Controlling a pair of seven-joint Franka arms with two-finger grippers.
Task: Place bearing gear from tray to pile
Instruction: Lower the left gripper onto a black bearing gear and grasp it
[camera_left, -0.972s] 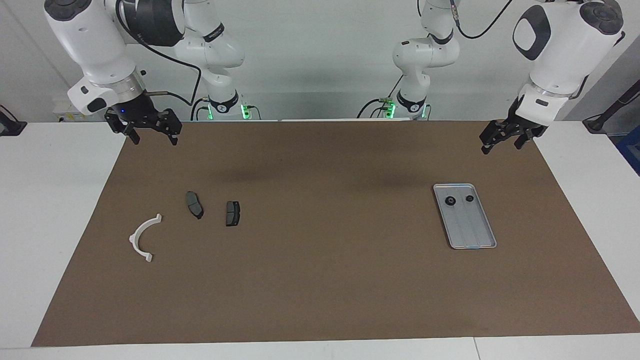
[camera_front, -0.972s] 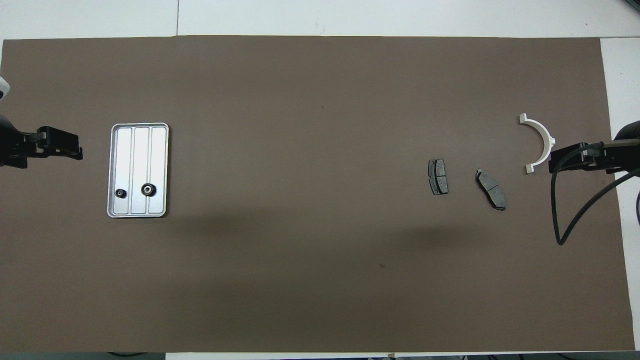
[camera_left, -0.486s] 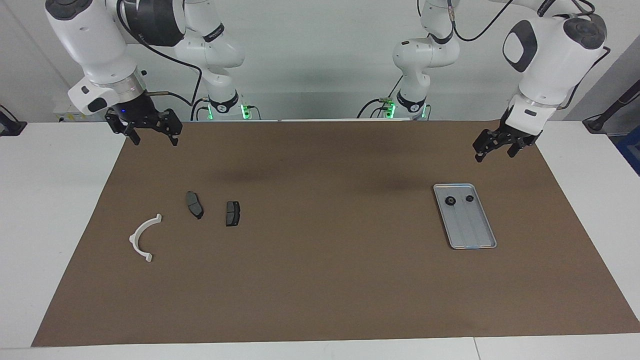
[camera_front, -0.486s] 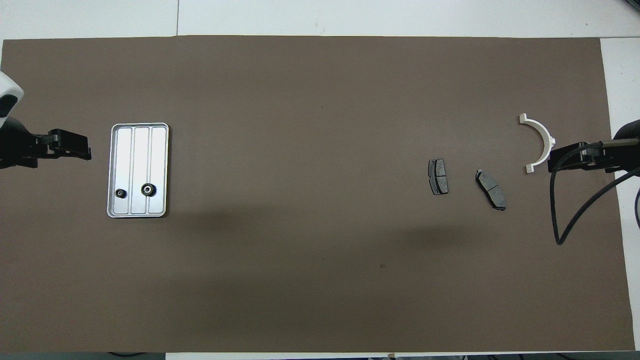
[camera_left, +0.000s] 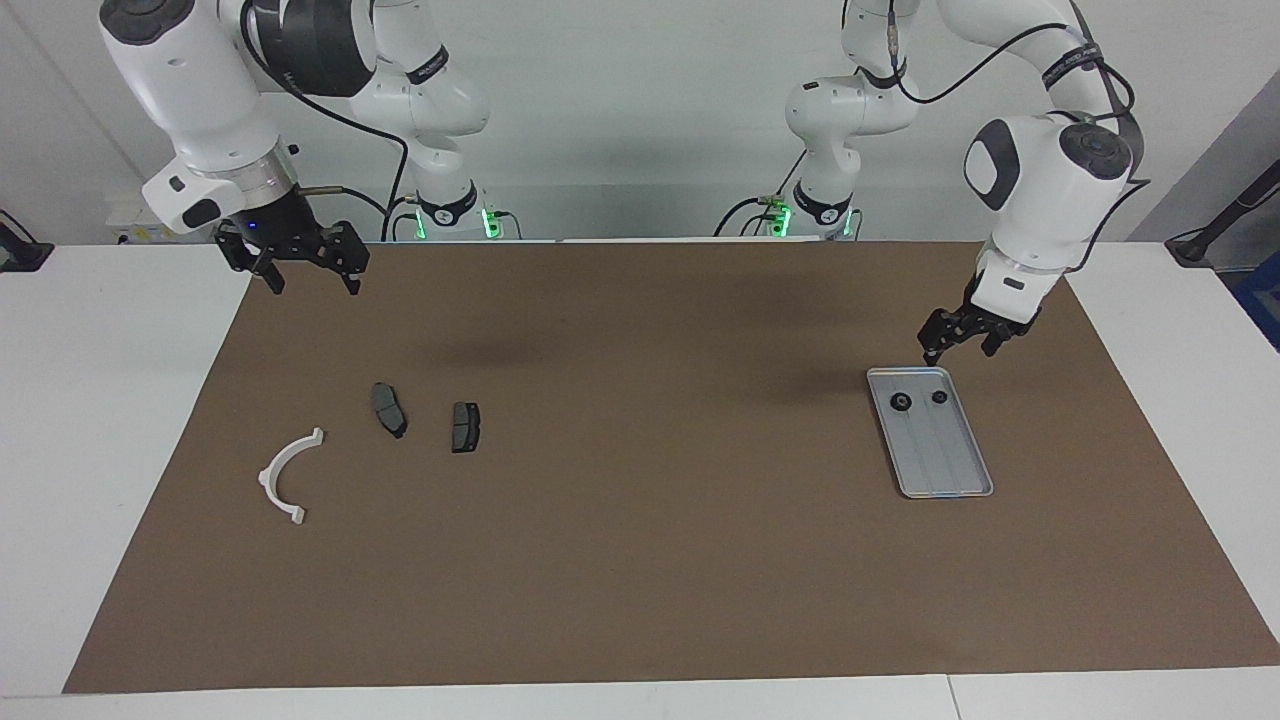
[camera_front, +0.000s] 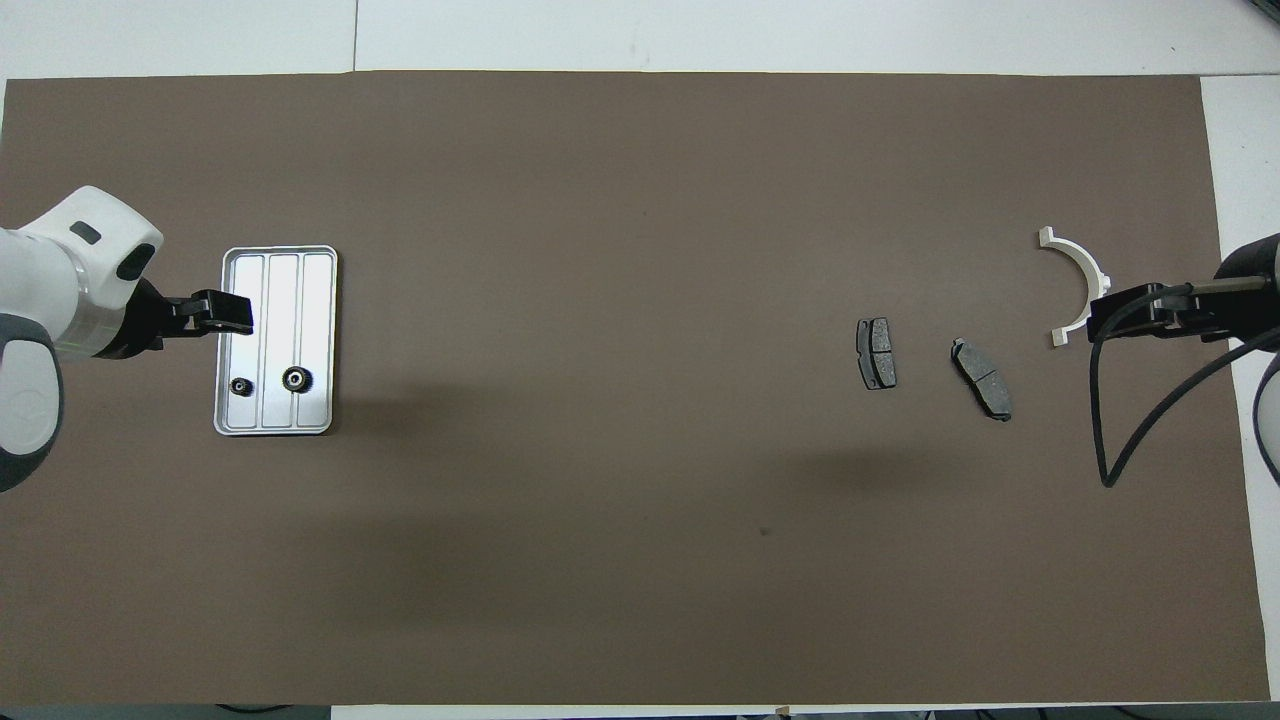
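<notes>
Approach phase, left arm active. Left gripper has travelled from the table edge at its own end and descended until it hangs well above the tray. Its jaws stand apart with nothing between them; whether they have begun to narrow cannot be told from the views.

Two small dark round parts lie in the tray end nearest the robots, well below the jaws: the larger toothed bearing gear and a smaller round part beside it. In the overhead view the left gripper overlaps the tray edge, with the bearing gear slightly toward the robots from the fingertips. Neither part is touched.

Pile location: toward the right arm's end of the table, well apart from the left jaws. It comprises the white bracket and two dark plates. Right gripper waits raised near its end of the table, jaws apart and empty, with the bracket close below it in the overhead view.

Implication: transfer has not started. Remaining steps, by estimate, are a short alignment over the gear, descent, closure, then a long carry across the mat to the pile.
</notes>
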